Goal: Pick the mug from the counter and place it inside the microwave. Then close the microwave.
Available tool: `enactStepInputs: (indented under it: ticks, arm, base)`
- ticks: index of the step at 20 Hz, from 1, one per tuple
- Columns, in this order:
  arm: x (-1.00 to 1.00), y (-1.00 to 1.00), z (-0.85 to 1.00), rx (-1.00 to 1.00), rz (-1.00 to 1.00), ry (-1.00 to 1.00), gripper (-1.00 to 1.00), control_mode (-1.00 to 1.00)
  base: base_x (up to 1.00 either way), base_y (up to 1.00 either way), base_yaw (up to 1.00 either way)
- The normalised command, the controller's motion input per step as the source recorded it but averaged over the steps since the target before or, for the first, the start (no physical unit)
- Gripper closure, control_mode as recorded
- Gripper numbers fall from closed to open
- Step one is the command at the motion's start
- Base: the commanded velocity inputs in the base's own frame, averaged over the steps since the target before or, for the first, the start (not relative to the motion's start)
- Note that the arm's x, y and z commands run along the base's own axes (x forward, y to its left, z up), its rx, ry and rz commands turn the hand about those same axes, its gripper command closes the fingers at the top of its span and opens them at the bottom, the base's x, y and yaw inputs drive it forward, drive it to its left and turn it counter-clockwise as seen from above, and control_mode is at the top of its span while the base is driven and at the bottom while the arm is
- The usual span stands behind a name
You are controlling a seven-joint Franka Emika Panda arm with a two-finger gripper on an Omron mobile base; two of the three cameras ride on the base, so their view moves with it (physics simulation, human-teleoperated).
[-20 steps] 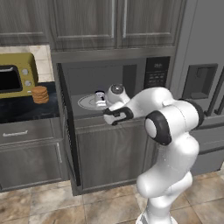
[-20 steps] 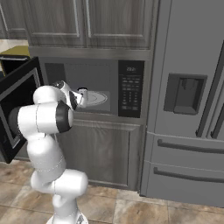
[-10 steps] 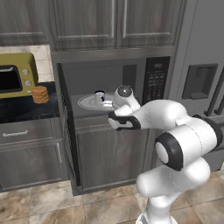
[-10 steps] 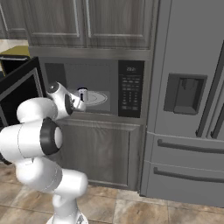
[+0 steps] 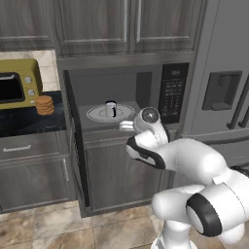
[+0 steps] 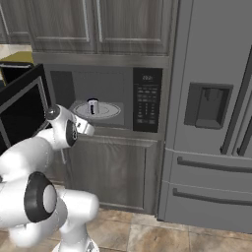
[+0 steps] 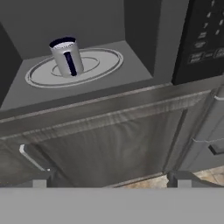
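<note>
Hand view looks into the open microwave point(image 7: 131, 65): the mug point(image 7: 66, 57) stands upright on the white turntable plate point(image 7: 103, 63), slightly toward 9 o'clock of the plate's centre, its dark handle facing the camera. The two fingertips point(image 7: 41, 180) rise at the bottom edge of this view, one at about 7 o'clock and the other at about 5 o'clock, set wide apart with nothing between them. The gripper point(image 7: 109, 181) is spread open and holds nothing; it touches neither the mug nor the microwave, and it sits outside the cavity, in front of the grey wood-grain cabinet panel point(image 7: 109, 144) below the microwave's sill. The black keypad panel point(image 7: 203, 35) runs up the frame at 2 o'clock.

From the left base view, the mug point(image 5: 111, 108) sits on the turntable inside the grey cavity of the microwave point(image 5: 121, 92), and the gripper point(image 5: 125, 127) shows just in front of the sill, at roughly 5 o'clock from the mug. The microwave door point(image 5: 75, 146) hangs swung open at the left, seen edge-on. On the desk point(image 5: 29, 124) at 9 o'clock stand a mustard-yellow toaster oven point(image 5: 17, 85) and a stack of round brown biscuits point(image 5: 44, 104), well apart from the mug.

From the right base view, the mug point(image 6: 92, 106) stands on the plate, with the open door point(image 6: 22, 103) at 9 o'clock and a grey refrigerator point(image 6: 216, 113) at 3 o'clock.
</note>
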Motion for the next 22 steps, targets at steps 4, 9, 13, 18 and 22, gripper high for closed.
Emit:
enactStepInputs:
  ticks: [4,9,13,18,22]
  arm:
    - [-0.33,-0.46,0.24,0.01,0.22,0.07,-1.00,-1.00]
    - [-0.25,-0.36,0.08,0.12,0.22,0.26,-1.00,-1.00]
    - [-0.33,0.00,0.06,0.01,0.04,0.22,-1.00,-1.00]
    - [-0.41,0.00,0.04,0.00,0.00,0.12,-1.00,-1.00]
    - [-0.79,0.00,0.02,0.00,-0.03,-0.05,-1.00,-1.00]
  base:
    - [0.00,0.00,0.00]
    - [0.00,0.00,0.00]
    - [0.00,0.00,0.00]
    - [0.00,0.00,0.00]
    - [0.00,0.00,0.00]
